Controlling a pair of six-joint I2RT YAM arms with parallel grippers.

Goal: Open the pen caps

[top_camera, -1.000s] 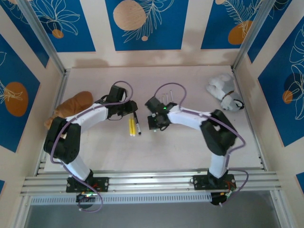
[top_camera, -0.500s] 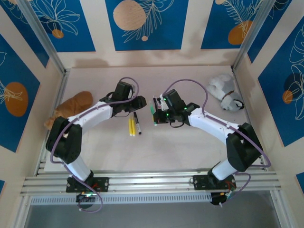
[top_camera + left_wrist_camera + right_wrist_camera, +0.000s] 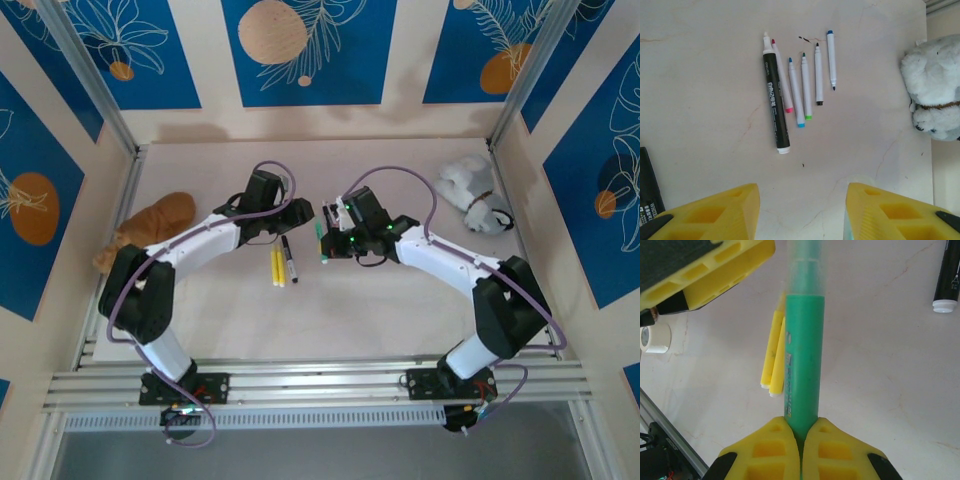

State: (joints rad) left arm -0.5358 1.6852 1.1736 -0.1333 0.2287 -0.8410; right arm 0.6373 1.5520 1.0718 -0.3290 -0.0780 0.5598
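Top external view is showing the right gripper (image 3: 328, 236) pinching a green marker (image 3: 321, 243), well left of the white plush toy (image 3: 472, 200). The left gripper (image 3: 304, 213) is hovering just beyond it, farther left of the plush. Two yellow highlighters (image 3: 277, 267) and a black pen (image 3: 290, 261) are lying side by side on the table (image 3: 400, 300), farther left still.

Right wrist view: the right gripper (image 3: 801, 426) fingers (image 3: 775, 440) are pressing together on the green marker (image 3: 805, 365) at its near end. The translucent green cap (image 3: 807, 262) is sitting on the far end, still on.

Left wrist view: the left gripper (image 3: 801, 194) jaws are standing part open, gripping nothing. Five thin pens (image 3: 805, 86) and a thick black marker (image 3: 776, 100) are lying in a row left of the white plush toy (image 3: 935, 85), apart from it. The thin pens are showing pink, blue, green and black ends; can't tell whether those ends are caps.
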